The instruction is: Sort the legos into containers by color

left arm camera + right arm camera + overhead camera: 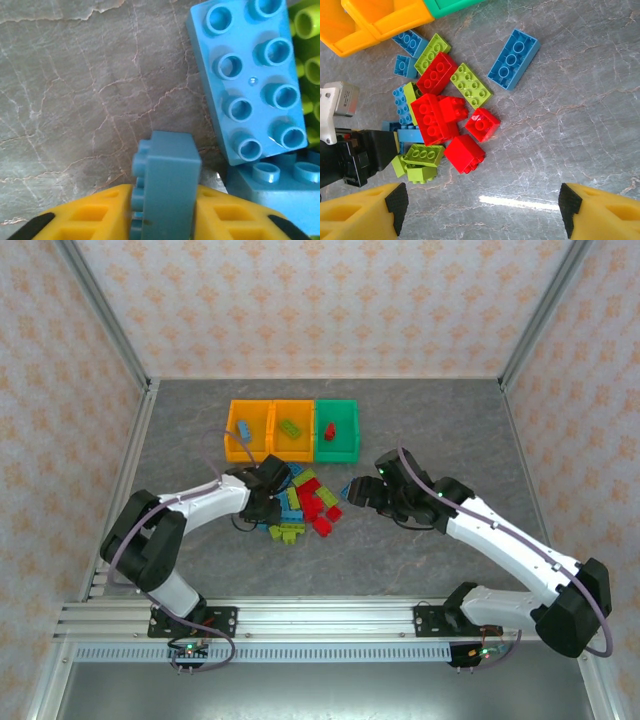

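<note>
A pile of blue, lime green and red legos (308,506) lies on the grey table in front of three containers. The left orange bin (231,435) holds a blue brick, the middle orange bin (292,404) a green one, and the green bin (352,436) a red one. At the pile's left edge my left gripper (274,490) is shut on a small blue brick (167,180), clamped between its yellow fingers (90,220) just above the table beside a long blue brick (247,75). To the pile's right my right gripper (482,207) hangs open above bare table, near a red brick (464,153).
A lone blue brick (514,59) lies apart at the pile's right. The left arm's black wrist (355,155) sits against the pile's left side. Metal frame posts and papered walls enclose the table; bare table lies in front of the pile and to both sides.
</note>
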Robot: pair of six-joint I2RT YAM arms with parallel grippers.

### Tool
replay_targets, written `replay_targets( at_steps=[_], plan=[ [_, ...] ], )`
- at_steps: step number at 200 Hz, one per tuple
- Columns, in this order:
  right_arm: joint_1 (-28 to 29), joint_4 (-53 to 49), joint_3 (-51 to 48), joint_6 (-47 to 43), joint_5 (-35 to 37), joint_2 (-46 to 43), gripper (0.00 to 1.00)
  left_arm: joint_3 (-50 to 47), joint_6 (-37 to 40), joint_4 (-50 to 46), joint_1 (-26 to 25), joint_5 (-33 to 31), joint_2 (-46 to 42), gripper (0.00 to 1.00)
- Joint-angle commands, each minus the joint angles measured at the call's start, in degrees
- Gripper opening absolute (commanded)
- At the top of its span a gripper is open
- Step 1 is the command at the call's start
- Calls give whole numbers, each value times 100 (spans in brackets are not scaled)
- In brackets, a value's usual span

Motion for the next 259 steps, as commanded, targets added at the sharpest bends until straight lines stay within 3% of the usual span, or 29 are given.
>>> replay_targets(
  at_steps=[1,24,63,99,154,186,199,222,259],
  plan=[
    [30,-209,214,46,195,-53,81,-113,55,169,33,-44,195,29],
    [32,-193,231,50,143,-111,81,-42,-5,16,38,-103,-305,14],
    [38,-112,309,72,73,-160,81,625,36,-539,107,-1238,-1473,13],
    [43,-1,319,110,36,-82,81,1612,418,-94,899,-1808,-970,13],
    [73,-125,292,216,127,-412,81,3973,553,-23,1900,-1210,1395,15],
    [73,-245,259,228,280,-637,81,5004,742,-401,1972,-1045,2132,35],
    [73,-238,250,243,297,-654,81,5161,755,-506,1979,-967,2120,43],
    [73,-150,239,206,251,-553,81,5039,676,-544,1964,-676,1747,47],
    [314,-34,472,-152,373,71,81,3504,302,-59,1706,532,-179,47]
  ],
)
